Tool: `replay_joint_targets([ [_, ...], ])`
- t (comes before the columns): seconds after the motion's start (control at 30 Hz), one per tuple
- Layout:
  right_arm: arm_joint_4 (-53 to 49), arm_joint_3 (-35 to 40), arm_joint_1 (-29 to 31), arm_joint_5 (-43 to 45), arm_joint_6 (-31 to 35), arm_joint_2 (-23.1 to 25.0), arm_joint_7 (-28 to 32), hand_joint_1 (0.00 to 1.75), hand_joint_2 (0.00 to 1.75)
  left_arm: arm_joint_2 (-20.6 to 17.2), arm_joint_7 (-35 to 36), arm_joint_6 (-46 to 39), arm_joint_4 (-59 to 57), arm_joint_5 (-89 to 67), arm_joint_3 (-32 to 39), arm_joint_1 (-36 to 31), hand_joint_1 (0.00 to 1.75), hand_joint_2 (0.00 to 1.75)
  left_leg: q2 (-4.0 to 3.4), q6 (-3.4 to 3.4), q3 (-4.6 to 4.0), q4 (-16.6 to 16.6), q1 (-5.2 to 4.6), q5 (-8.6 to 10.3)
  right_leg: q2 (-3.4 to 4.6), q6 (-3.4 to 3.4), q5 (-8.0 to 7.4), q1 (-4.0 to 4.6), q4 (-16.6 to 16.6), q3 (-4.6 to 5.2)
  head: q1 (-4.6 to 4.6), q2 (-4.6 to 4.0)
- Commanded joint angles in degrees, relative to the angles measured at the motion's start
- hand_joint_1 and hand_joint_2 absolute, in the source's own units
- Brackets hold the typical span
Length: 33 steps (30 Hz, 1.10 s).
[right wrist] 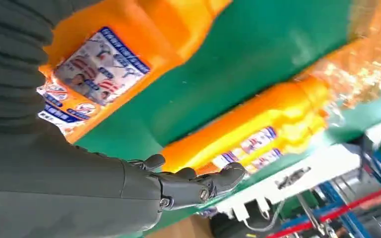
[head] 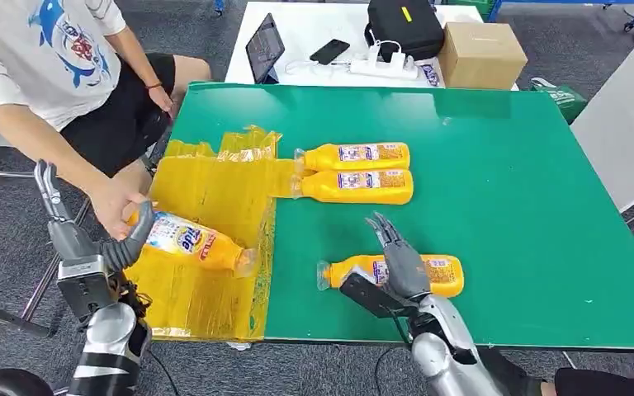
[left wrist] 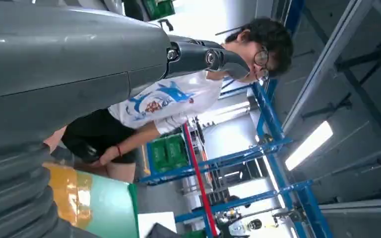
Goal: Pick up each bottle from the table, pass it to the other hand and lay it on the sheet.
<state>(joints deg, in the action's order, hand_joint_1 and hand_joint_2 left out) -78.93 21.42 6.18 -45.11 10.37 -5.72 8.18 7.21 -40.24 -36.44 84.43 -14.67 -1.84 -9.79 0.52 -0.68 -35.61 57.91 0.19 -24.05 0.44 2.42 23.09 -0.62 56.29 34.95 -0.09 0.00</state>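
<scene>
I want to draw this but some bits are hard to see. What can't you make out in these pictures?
- Nearest bottle: head view, its middle is hidden by the right robot hand; whether the hand touches it is unclear.
- Bottle on the yellow sheet, bottle: its bottom end is hidden by a person's hand and the left robot hand.
- Bottle labels: right wrist view, print too blurred to read.

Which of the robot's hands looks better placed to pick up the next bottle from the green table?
The right hand. It hovers open just above the nearest bottle on the table, while the left hand is off by the yellow sheet.
</scene>
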Motion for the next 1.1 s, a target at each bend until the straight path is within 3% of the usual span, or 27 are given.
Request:
replay_joint_targets([
  [0.03,1.0,-3.2,-0.3,1.3,-6.0,-8.6,-2.8,0.00,1.75,0.2,0.2,2.6,-6.6,0.3,-1.7,-0.3,0.00,1.75,0.09,-0.02,0.25,-0.1,-0.01,-0.07,-0.16,-0.01,0.08,0.01,-0.1,-0.32,0.00,0.00],
  [0.07,-0.2,-1.9,-0.7,2.2,-5.9,-10.2,-4.4,0.00,1.75,1.7,0.2,3.7,-6.6,-1.4,-0.3,0.2,0.00,1.75,0.12,-0.03,0.37,0.0,0.01,-0.12,-0.22,-0.03,0.13,0.03,-0.1,-0.47,0.00,0.00],
  [0.17,-0.1,-3.9,-0.7,3.5,-9.0,-11.2,-4.5,0.00,1.75,1.3,0.2,4.9,-10.1,-1.3,-0.9,0.1,0.00,1.75,0.11,-0.03,0.19,-0.1,-0.06,-0.05,-0.17,-0.01,0.08,-0.06,-0.1,-0.24,0.00,0.00],
  [0.33,6.7,-2.9,2.2,8.4,-15.6,-13.1,-3.7,0.00,1.75,1.2,0.2,5.3,-14.9,0.2,-3.0,-2.1,0.00,1.75,0.05,-0.05,0.23,-0.1,-0.09,-0.08,-0.12,-0.04,0.05,-0.09,-0.1,-0.28,0.00,0.00],
  [0.6,12.3,-0.9,6.7,10.0,-20.2,-16.3,-5.5,0.00,1.75,1.8,0.2,7.0,-18.8,2.0,-3.0,-4.2,0.00,1.75,0.06,-0.07,0.27,0.0,-0.06,-0.10,-0.14,-0.03,0.04,-0.05,-0.1,-0.32,-0.02,0.00],
  [0.87,12.7,-0.5,7.1,10.0,-20.3,-16.6,-5.6,0.00,1.75,1.9,0.2,7.0,-18.8,2.0,-3.1,-4.3,0.00,1.75,-0.09,-0.05,0.33,0.0,-0.03,-0.15,0.00,-0.02,0.01,-0.04,-0.1,-0.36,0.00,0.00],
  [1.1,19.0,4.2,10.4,9.9,-23.9,-17.1,-7.4,0.00,1.75,2.8,0.2,8.7,-22.0,3.4,-3.7,-5.6,0.00,1.75,-0.08,-0.08,0.28,0.0,-0.04,-0.10,0.00,0.04,-0.05,0.01,-0.1,-0.29,-0.02,0.00],
])
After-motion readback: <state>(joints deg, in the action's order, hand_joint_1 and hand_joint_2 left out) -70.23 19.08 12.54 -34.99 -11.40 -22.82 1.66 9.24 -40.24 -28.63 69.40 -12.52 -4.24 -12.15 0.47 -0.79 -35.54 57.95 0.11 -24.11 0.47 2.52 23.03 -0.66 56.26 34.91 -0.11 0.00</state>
